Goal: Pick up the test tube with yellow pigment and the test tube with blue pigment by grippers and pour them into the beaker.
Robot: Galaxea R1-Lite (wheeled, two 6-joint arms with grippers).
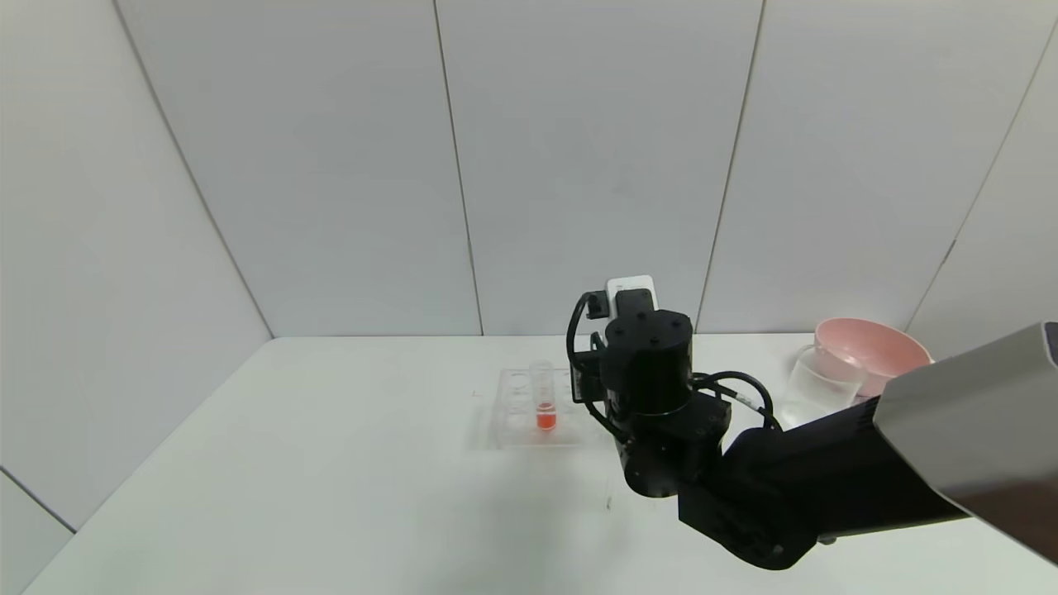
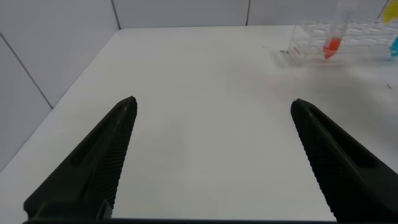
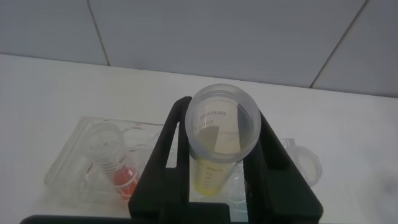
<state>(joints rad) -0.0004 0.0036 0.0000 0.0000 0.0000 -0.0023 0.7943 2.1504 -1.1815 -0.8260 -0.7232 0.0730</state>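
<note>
My right gripper (image 3: 221,113) is shut on the test tube with yellow pigment (image 3: 219,140), one finger on each side of it, at the clear rack (image 3: 81,155). I cannot tell whether the tube's foot is clear of the rack. In the head view the right gripper (image 1: 640,351) hangs over the rack's right side (image 1: 517,413) and hides both tubes. The test tube with blue pigment (image 2: 394,45) shows only at the edge of the left wrist view. The beaker (image 1: 821,384) stands at the right. My left gripper (image 2: 212,104) is open and empty over bare table, far from the rack.
A tube with red-orange liquid (image 1: 545,406) stands in the rack; it also shows in the right wrist view (image 3: 118,171). A pink bowl (image 1: 869,349) sits behind the beaker near the back wall. Wall panels close off the table's back and left.
</note>
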